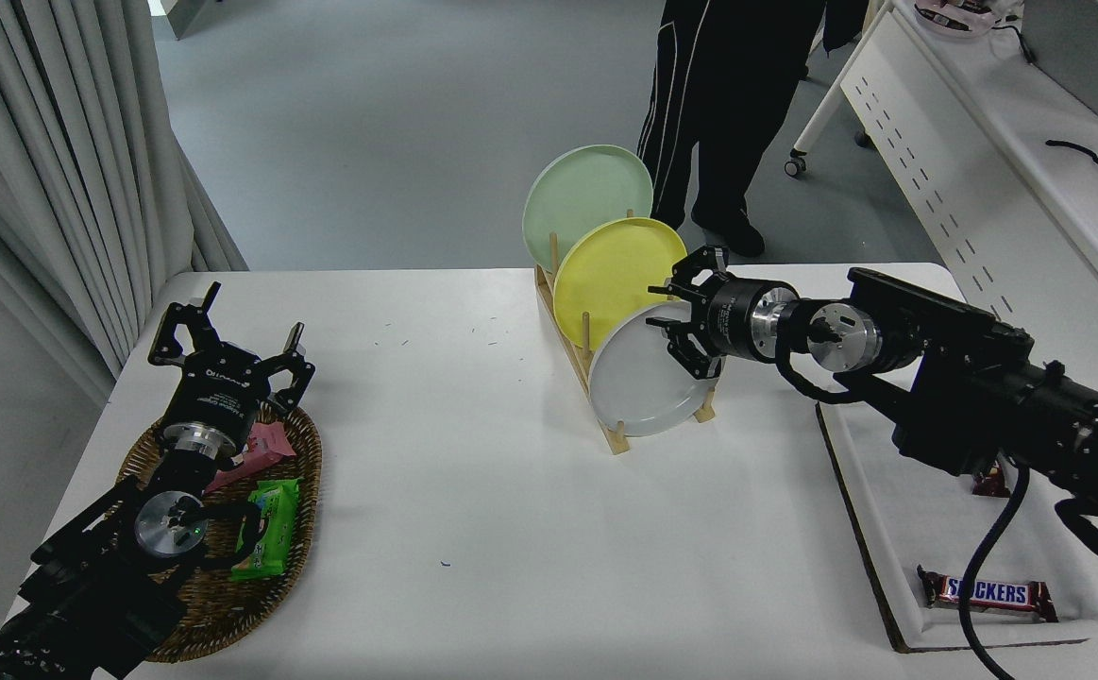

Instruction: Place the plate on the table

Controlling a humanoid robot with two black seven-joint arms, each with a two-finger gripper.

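The light-grey plate [638, 382] stands on edge in the front slot of a wooden rack [616, 436] on the white table [473, 491]. Behind it stand a yellow plate [610, 274] and a pale green plate [582, 194]. My right gripper [683, 316] reaches in from the right with its fingers spread open around the grey plate's upper right rim. I cannot tell if the fingers touch the rim. My left gripper [228, 345] is parked open at the lower left, above a wicker basket.
A wicker basket [298, 529] with pink and green snack packs lies at the lower left. A white tray [898, 529] with a Snickers bar [988, 593] lies at the right. A person's legs [728, 104] stand beyond the table's far edge. A white side desk [1002, 142] stands at the upper right.
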